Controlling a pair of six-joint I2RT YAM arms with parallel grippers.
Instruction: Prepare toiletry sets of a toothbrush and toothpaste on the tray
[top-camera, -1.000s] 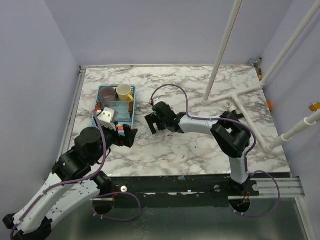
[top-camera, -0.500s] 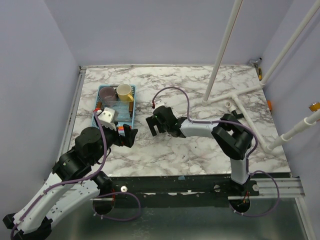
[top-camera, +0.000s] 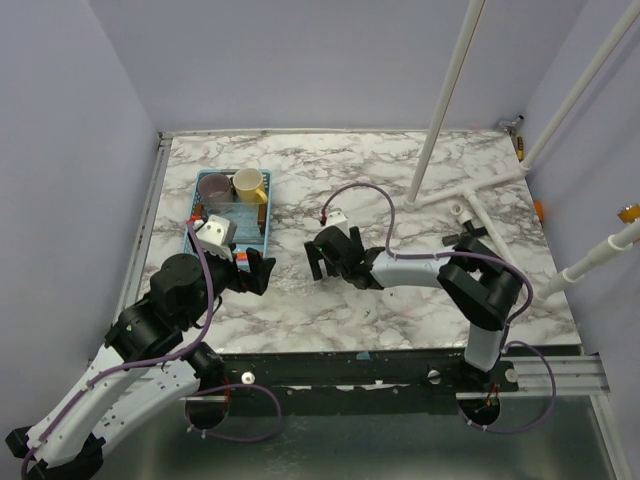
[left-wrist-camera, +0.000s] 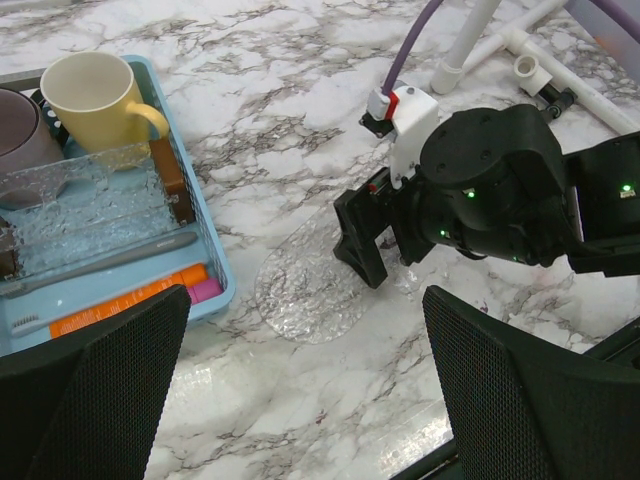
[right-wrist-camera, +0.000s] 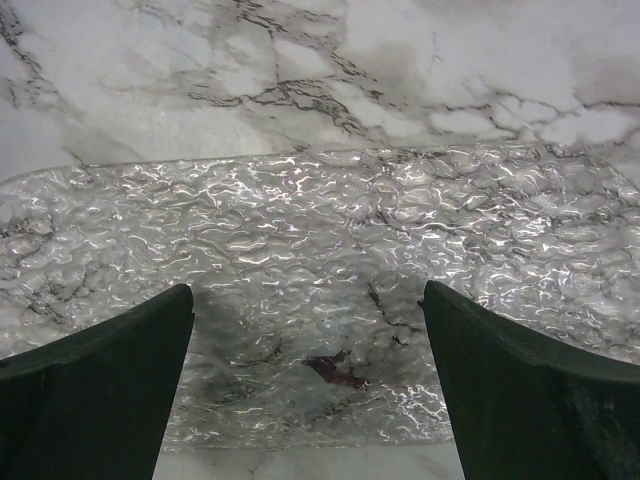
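Left gripper (left-wrist-camera: 305, 392) near tray (left-wrist-camera: 213, 262): toothbrush (left-wrist-camera: 110, 262), toothpaste (left-wrist-camera: 130, 297) inside.

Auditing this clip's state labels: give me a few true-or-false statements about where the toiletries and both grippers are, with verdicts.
1. The yellow mug stands inside the tray. True.
2. The right gripper is shut on the toothbrush. False: it is open above a clear dish on the table.
3. The orange toothpaste lies beside the toothbrush in the tray. True.
4. The left gripper holds the pink toothpaste. False: it is open and holds nothing; the pink tube lies in the tray.
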